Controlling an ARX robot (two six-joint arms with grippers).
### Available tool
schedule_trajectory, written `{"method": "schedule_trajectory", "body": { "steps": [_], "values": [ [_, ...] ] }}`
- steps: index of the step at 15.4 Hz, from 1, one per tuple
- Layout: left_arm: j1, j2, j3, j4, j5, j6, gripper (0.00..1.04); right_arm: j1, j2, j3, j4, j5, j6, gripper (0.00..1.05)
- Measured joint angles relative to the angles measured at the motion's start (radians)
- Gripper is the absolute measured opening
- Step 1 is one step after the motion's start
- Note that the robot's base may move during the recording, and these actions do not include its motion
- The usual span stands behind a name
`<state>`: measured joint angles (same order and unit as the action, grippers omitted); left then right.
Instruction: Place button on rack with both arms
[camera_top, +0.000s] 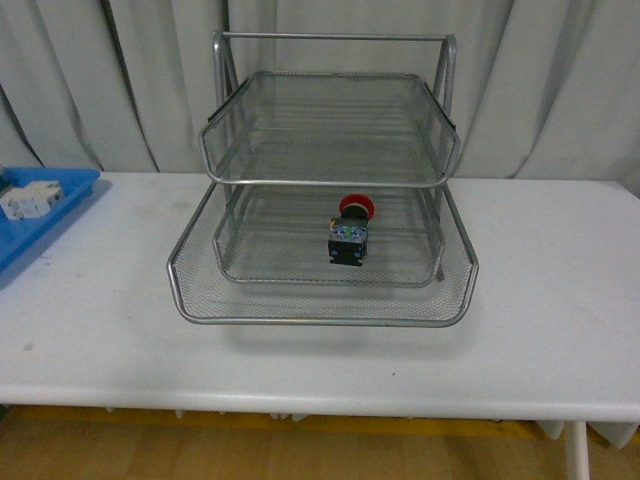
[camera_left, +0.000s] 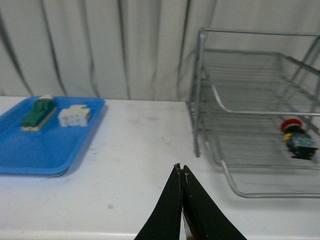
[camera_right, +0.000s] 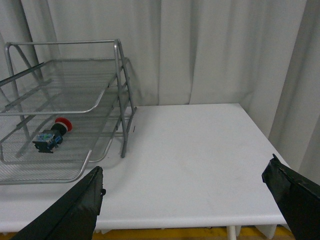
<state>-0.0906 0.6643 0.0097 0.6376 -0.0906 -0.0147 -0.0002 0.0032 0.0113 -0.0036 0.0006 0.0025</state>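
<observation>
Clearly button (camera_top: 349, 232) in rack (camera_top: 320, 318), far from left hand (camera_left: 181, 171), right hand (camera_right: 185, 169) (splayed).

A white table (camera_top: 560, 300) stands before pale pleated curtains (camera_top: 540, 80), yellowish floor (camera_top: 120, 450) below.

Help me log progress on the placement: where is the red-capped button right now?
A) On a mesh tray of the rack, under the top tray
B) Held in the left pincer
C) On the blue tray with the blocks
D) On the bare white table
A: the button lies on a mesh tray of the rack, beneath the top tray, and the left pincer is shut on nothing.
</observation>
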Motion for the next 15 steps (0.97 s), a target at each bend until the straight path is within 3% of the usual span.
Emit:
{"method": "schedule_trajectory", "body": {
  "steps": [1, 2, 9, 15],
  "values": [
    [0.061, -0.044, 0.0, -0.041, 0.072, 0.001, 0.02, 0.0, 0.0, 0.0, 0.0, 0.0, 0.0, 0.98],
    [0.098, -0.095, -0.001, -0.079, 0.073, 0.0, 0.02, 0.0, 0.0, 0.0, 0.0, 0.001, 0.0, 0.98],
    [0.089, -0.349, -0.001, -0.323, 0.09, 0.001, 0.02, 0.0, 0.0, 0.0, 0.0, 0.0, 0.0, 0.98],
    [0.089, -0.465, -0.001, -0.436, 0.09, 0.001, 0.02, 0.0, 0.0, 0.0, 0.0, 0.0, 0.0, 0.98]
  ]
}}
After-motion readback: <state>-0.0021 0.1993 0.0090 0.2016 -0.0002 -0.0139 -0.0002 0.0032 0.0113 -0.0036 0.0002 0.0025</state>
